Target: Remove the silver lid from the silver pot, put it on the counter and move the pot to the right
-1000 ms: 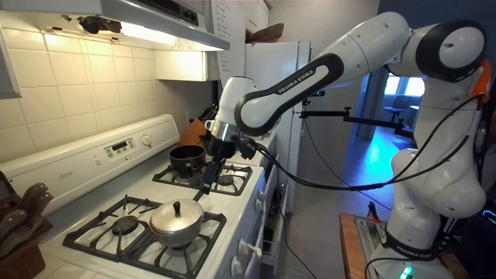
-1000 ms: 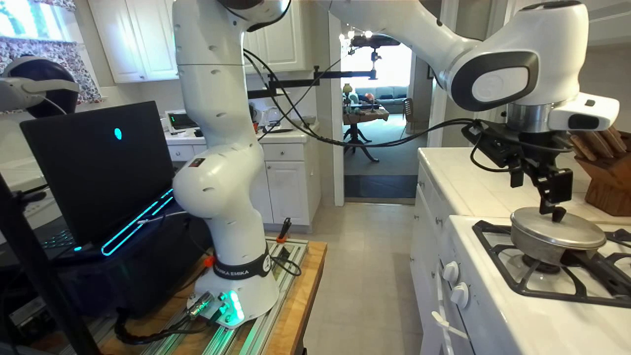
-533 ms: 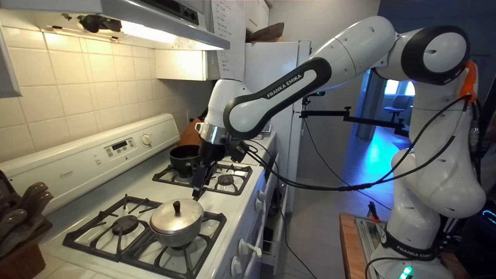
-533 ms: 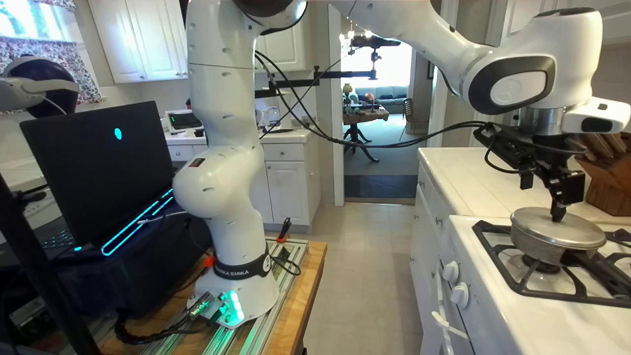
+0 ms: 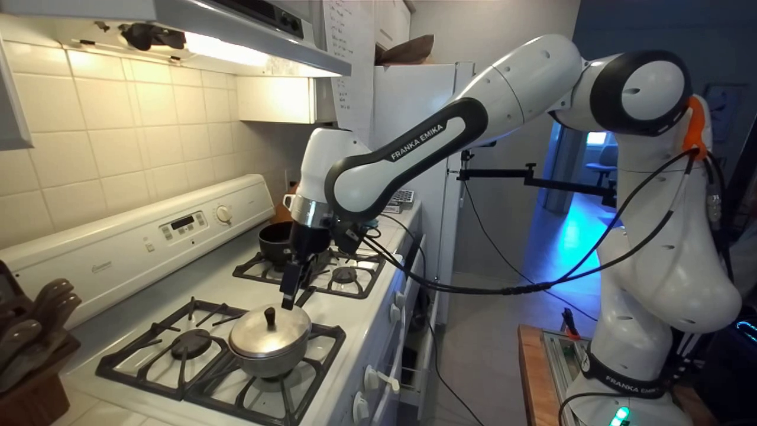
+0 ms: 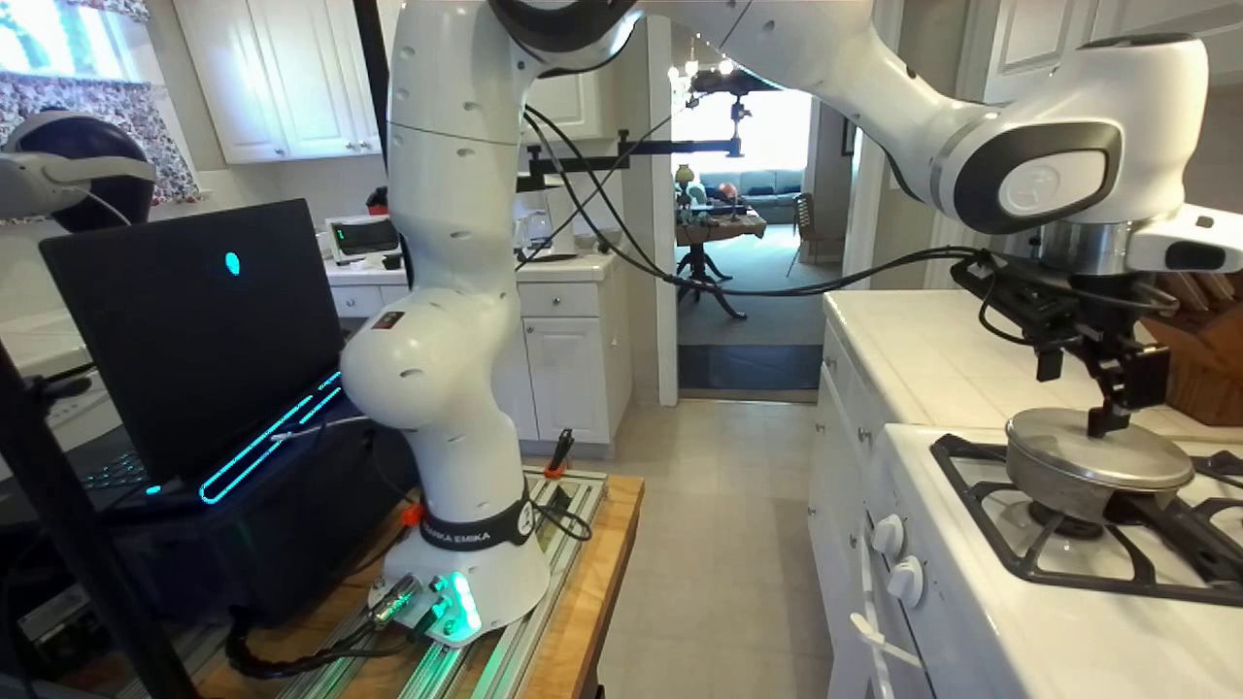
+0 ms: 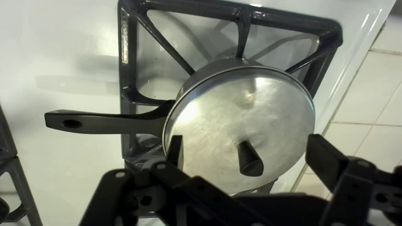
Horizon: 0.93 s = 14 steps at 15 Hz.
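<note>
One round, slightly domed, shiny silver metal lid (image 7: 216,122) sits on the small silver-grey metal pot (image 5: 269,362), a little right of centre in the wrist view. That view alone shows the pot's long black handle (image 7: 100,123) from end to end, hole included, reaching toward the left edge. The lid's tapered black knob (image 7: 250,160) stands out plainly there. In an exterior view with the pot at the right of the frame, knob and black fingertips (image 6: 1115,416) run together and I can't part them; in an exterior view with the pot low and left of centre, the knob shows just apart from them.

Only from the wrist can I see how the black two-fingered gripper (image 7: 246,147) stands: jaws wide apart across the lower half, one finger over the lid's left side, the other at its right rim, the knob between and touching neither. Whether a fingertip rests on the lid, I cannot tell.

Beneath the pot, a dark metal grate (image 7: 128,69) stands on the white stove (image 7: 62,175). Farther out, an exterior view has a deep black pan (image 5: 275,244) left of centre, partly behind the gripper, and a brown wooden knife block (image 5: 41,381) in the lower left corner. An exterior view has a white tiled counter (image 6: 942,345) toward the right and an open black laptop (image 6: 184,340) at the left.
</note>
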Tool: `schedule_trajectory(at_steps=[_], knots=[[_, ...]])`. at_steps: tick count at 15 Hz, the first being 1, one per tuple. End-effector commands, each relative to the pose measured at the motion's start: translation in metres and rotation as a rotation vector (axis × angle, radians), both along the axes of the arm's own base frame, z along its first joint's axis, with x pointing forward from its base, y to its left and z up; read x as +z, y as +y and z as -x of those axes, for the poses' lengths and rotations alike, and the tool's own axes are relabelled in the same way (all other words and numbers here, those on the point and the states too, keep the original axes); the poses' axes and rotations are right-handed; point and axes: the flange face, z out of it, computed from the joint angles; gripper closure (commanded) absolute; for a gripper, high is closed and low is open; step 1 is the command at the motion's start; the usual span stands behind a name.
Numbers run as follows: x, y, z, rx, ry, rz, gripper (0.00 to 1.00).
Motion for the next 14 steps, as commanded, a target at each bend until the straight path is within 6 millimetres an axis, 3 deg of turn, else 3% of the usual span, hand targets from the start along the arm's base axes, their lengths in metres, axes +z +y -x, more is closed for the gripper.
schedule_trajectory(at_steps=[1,11,12,13,14], knots=[[-0.007,0.011,-0.013,0.003,0.008,0.012,0.00],[-0.017,0.021,-0.024,0.017,-0.019,-0.002,0.03],[-0.017,0.021,-0.025,0.018,-0.023,-0.002,0.10],[-0.018,0.021,-0.025,0.018,-0.027,-0.004,0.28],[-0.019,0.022,-0.026,0.019,-0.029,-0.006,0.33]])
